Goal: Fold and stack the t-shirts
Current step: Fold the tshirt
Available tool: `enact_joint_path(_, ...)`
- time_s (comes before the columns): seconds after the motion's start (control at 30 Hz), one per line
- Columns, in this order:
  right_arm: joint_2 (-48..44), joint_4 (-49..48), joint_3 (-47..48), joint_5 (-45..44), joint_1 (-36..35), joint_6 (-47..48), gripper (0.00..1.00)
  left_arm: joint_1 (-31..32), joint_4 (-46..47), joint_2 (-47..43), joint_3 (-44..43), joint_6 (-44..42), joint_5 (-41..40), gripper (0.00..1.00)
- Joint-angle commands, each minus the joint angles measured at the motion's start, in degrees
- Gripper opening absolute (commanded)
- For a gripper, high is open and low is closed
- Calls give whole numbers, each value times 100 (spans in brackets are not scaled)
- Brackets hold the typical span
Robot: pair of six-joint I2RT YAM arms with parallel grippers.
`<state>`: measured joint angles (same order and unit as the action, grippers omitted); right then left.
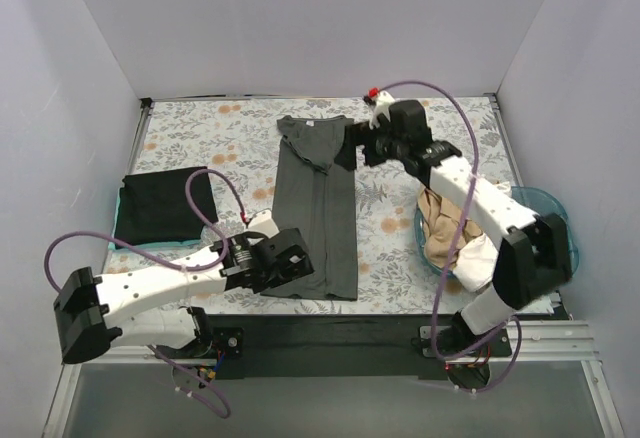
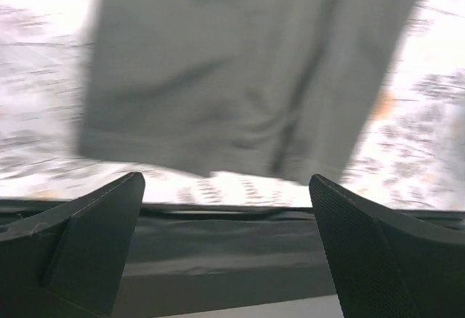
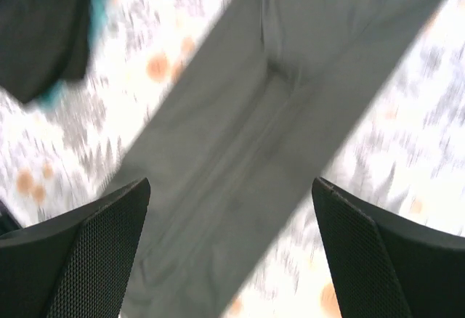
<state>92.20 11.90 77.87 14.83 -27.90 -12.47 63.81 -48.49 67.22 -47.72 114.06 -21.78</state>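
Left hand (image 2: 227, 178) and right hand (image 3: 232, 182) both gape wide, empty, above the dark grey t-shirt (image 1: 320, 208) mid-frame.

Five t-shirts: one dark grey shirt (image 1: 320, 213), one black shirt (image 1: 165, 208), one teal shirt, one tan shirt (image 1: 438, 220), one white shirt (image 1: 472, 261); two grippers, the left gripper (image 2: 225, 181) and the right gripper (image 3: 231, 184); one teal tub (image 1: 560, 208); one floral table covering (image 1: 220, 128).
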Motion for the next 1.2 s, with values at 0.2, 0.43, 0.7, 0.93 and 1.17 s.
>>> enact_joint_path(0.2,-2206,-478,-3646,-1377,-1910,-923,98,-483,-442,-1738,1537,1241,-353,97)
enact_joint_path(0.43,-1744,-215,-3648,-2606,-3869,-1425,88,-984,690,-1853,2214,740,332,97)
enact_joint_path(0.7,-309,567,-2400,-3197,-4390,-1197,54,-1011,437,-2020,2241,916,236,98)
enact_joint_path(0.93,157,866,-2179,-3372,-4531,-1337,45,-1020,366,-2134,2382,1013,271,98)
enact_joint_path(1.17,149,1051,-2267,-3408,-4610,-1574,39,-1020,375,-2090,2347,995,244,98)
